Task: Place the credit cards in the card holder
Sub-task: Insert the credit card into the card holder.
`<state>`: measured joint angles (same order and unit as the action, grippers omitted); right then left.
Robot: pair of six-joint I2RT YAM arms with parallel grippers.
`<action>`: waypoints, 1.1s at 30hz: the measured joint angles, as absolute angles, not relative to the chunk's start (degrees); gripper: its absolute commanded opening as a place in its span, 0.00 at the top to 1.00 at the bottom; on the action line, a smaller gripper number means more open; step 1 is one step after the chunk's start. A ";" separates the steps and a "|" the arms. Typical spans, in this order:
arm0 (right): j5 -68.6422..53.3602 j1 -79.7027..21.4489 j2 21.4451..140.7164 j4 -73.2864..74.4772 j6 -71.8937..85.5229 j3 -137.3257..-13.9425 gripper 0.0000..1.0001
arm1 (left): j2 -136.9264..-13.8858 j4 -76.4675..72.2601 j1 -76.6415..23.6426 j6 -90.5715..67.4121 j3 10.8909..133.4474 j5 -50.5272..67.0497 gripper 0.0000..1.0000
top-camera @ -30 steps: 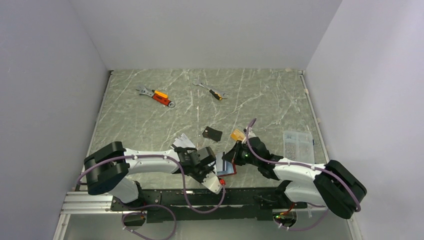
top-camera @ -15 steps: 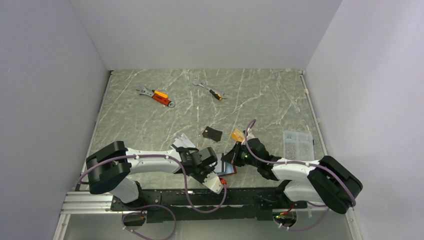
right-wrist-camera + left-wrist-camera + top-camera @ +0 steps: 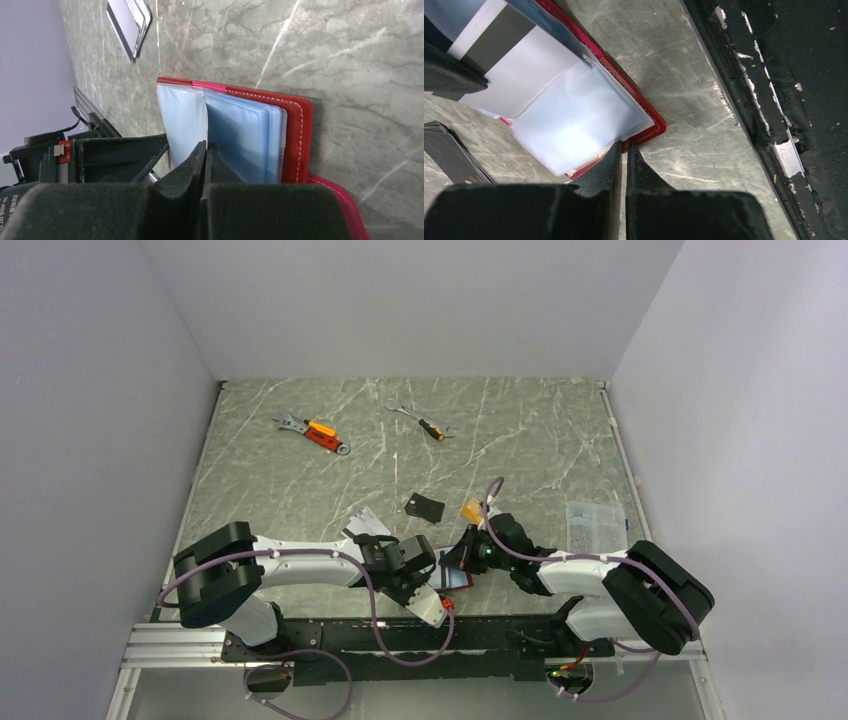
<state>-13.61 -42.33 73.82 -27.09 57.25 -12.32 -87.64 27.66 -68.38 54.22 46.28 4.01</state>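
The red card holder (image 3: 460,582) lies open near the table's front edge, its pale blue pockets (image 3: 574,120) fanned up. My left gripper (image 3: 441,584) is shut on the red cover's corner (image 3: 651,131). Facing it from the right, my right gripper (image 3: 464,564) is shut on one pale pocket leaf (image 3: 182,117). A silver credit card with a dark stripe (image 3: 504,55) shows at the holder's far end. More silver cards (image 3: 365,523) lie to the left. A black card (image 3: 424,506) and an orange card (image 3: 473,510) lie behind the holder.
Two wrenches, one orange-handled, lie at the back of the table. A clear plastic box (image 3: 597,525) sits at the right. The black rail of the table's front edge (image 3: 774,100) runs close beside the holder.
My left jaws have narrowed onto the holder's corner. The right arm has edged left with the pocket leaf still pinched.
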 measured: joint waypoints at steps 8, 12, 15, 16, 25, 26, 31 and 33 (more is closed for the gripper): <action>-14.50 -42.17 75.16 -19.94 54.98 -17.23 1.00 | -87.70 27.68 -68.45 54.11 46.33 3.60 0.98; -15.64 -41.91 77.23 -19.35 53.95 -18.70 1.00 | -88.03 28.05 -68.47 54.08 46.68 3.53 1.00; -16.38 -41.76 77.62 -19.35 53.43 -18.92 1.00 | -88.03 28.08 -68.49 54.08 46.70 3.49 1.00; -16.53 -41.74 77.60 -19.40 53.21 -18.92 1.00 | -88.07 28.10 -68.51 54.08 46.72 3.44 1.00; -16.82 -41.60 76.99 -17.58 51.75 -19.51 1.00 | -88.16 28.18 -68.66 54.04 46.83 3.09 1.00; -16.84 -41.58 76.49 -16.88 51.51 -19.55 1.00 | -88.25 28.25 -68.66 54.04 46.89 3.09 1.00; -16.88 -41.25 74.61 -14.39 50.72 -19.53 1.00 | -88.47 28.38 -68.66 53.67 47.11 3.01 1.00; -17.04 -41.12 74.61 -14.15 50.57 -19.53 1.00 | -88.51 28.38 -68.66 53.67 47.18 2.94 1.00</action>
<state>-17.04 -41.12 74.61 -14.15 50.57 -19.53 -88.51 28.38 -68.66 53.67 47.18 2.94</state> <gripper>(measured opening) 0.007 0.062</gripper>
